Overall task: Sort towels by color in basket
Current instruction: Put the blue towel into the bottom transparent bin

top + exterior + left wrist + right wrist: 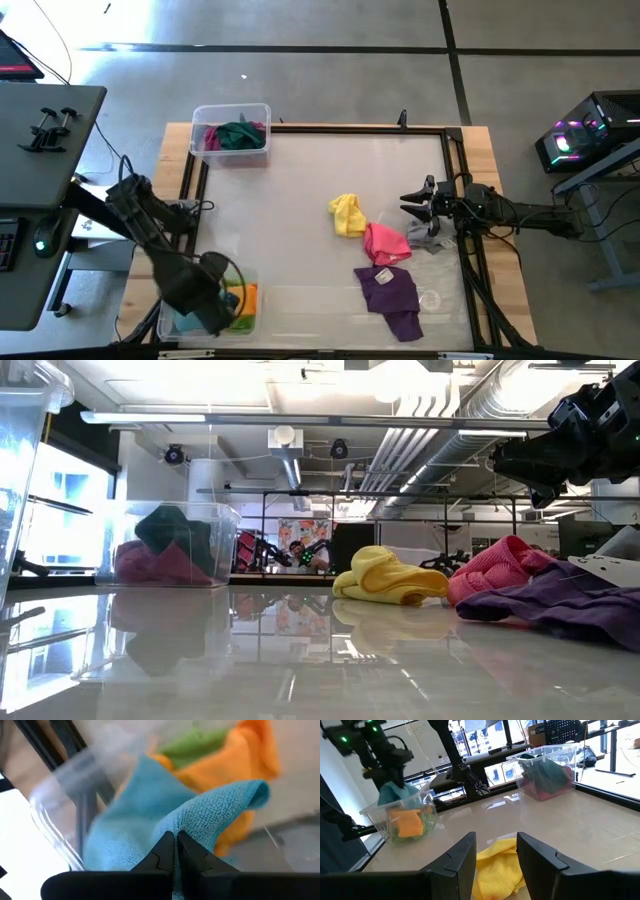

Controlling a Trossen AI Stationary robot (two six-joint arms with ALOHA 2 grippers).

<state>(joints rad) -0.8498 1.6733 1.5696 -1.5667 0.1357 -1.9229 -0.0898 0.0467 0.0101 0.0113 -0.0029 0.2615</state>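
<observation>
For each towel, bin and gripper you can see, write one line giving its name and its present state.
light blue towel: pinched by left gripper over near bin
orange towel: in near bin
green towel: in far bin
yellow towel: loose on table
pink towel: on table
purple towel: on table
right gripper: open, empty

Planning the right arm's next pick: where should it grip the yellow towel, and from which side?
Grip the raised crumpled fold at the top of the yellow towel, coming straight down from above. It lies bunched on the table, against the pink towel, and the open right gripper hovers beside it.
</observation>
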